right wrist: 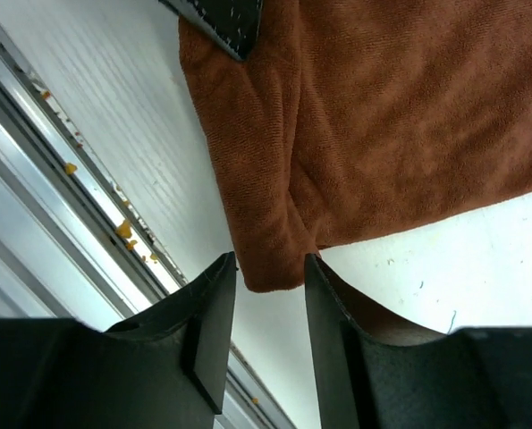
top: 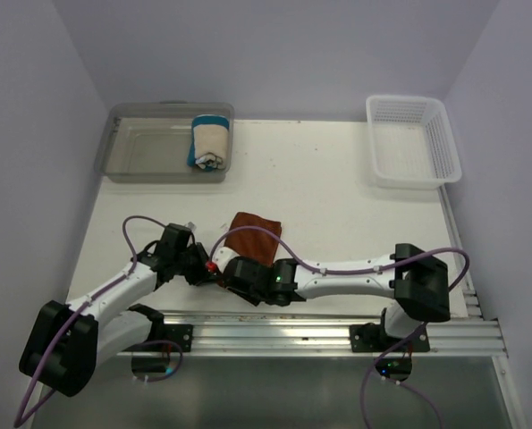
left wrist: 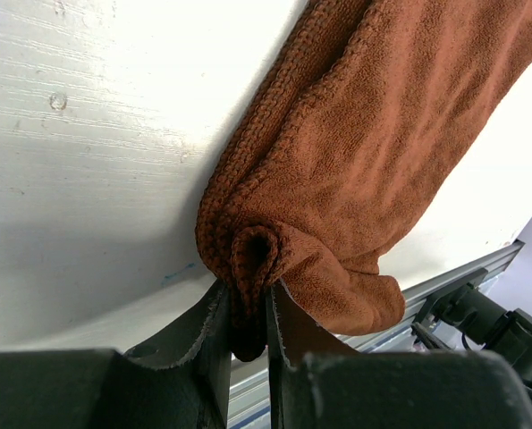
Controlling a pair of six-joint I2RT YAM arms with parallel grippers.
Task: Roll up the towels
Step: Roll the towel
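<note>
Left claw [left wrist: 248,302] pinches the brown towel [left wrist: 364,161], right claw [right wrist: 268,268] parted; cream towel [top: 210,141] lies in the clear bin [top: 145,148].

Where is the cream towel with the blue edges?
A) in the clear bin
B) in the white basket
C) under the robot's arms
A: the cream towel sits bundled up inside the right end of the clear bin, at the far left of the table.

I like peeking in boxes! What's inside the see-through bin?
The clear bin holds a rolled cream towel with blue edges at its right end. The floor beneath it is hidden.
</note>
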